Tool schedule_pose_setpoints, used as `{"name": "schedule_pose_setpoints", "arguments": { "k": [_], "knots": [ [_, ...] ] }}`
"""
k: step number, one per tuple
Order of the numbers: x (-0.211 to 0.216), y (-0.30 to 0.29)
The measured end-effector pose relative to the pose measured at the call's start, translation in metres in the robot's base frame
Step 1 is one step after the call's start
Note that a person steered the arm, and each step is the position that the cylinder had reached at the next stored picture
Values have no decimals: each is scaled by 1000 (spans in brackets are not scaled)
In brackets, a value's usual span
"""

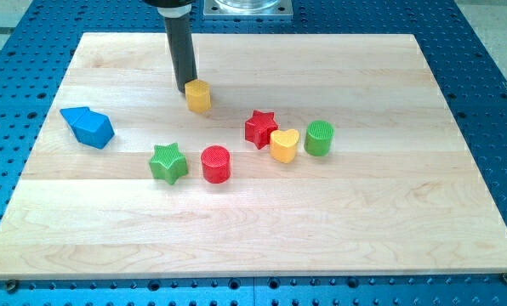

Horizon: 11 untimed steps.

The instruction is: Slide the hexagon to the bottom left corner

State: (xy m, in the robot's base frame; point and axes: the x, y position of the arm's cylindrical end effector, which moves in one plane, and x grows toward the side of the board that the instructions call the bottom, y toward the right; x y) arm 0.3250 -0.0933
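My tip [189,88] touches the yellow hexagon [199,96] at its 11 o'clock; no pincer shows. Pushing off-centre risks it slipping toward the green star [168,163].

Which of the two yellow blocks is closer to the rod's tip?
The yellow hexagon, near the view's top, is right beside my tip. The yellow heart lies farther off, between the red star and the green cylinder.

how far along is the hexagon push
Done: my tip has reached the yellow hexagon, touching its upper-left side. In hand: nothing pushed far; it sits near the view's top. Left: the whole slide to the board's bottom left corner.
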Motion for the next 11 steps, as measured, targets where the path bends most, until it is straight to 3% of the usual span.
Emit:
{"name": "schedule_pose_setpoints", "arguments": {
  "k": [8,9,11],
  "knots": [
    [81,81],
    [107,104],
    [108,75]
  ]
}}
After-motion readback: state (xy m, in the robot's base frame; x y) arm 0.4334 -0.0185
